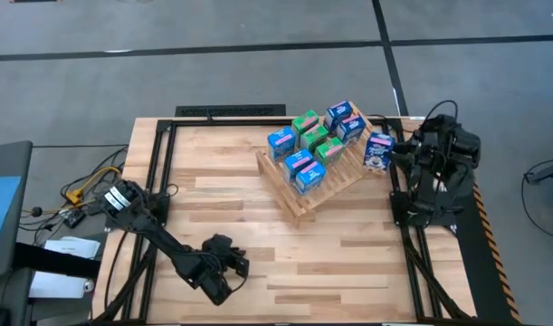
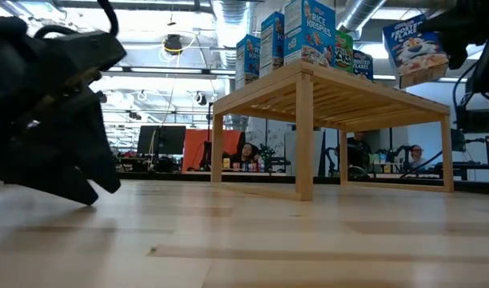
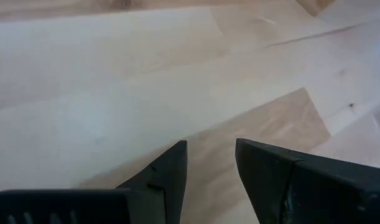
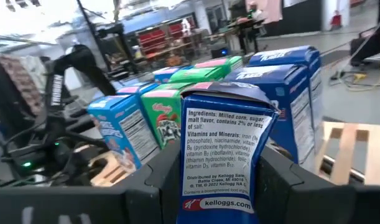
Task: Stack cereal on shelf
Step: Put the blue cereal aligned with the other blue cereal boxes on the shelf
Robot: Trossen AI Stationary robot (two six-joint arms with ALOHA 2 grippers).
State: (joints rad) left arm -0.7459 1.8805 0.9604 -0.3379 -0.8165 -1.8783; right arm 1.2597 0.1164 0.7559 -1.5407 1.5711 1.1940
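The shelf [image 1: 323,186] is a light-wood slatted rack, tilted, on the table's right half. Several small cereal boxes [image 1: 305,156], blue and green, stand on it; the low view shows them [image 2: 304,32] on top. My right gripper [image 1: 391,154] is shut on one blue Frosted Flakes box [image 1: 378,150], just off the rack's right edge and above it [image 2: 416,44]. The right wrist view shows this box [image 4: 224,143] in front of the standing ones. My left gripper [image 1: 229,268] waits low over the near-left table, its fingers [image 3: 171,168] open. My right gripper [image 4: 221,193] pinches the blue box between its two fingers, one on each broad face, at its lower part [image 4: 193,186]. The narrow ingredients panel faces the wrist camera. The fingers come about level from the table's right. The box is lifted clear, nearly upright, slightly tilted.
Bare plank tabletop [image 1: 222,195] lies left of and nearer than the rack. A black frame [image 1: 158,163] runs along the table's edges. Cables and gear [image 1: 72,195] lie off the left edge. People and screens [image 2: 248,152] show in the room beyond.
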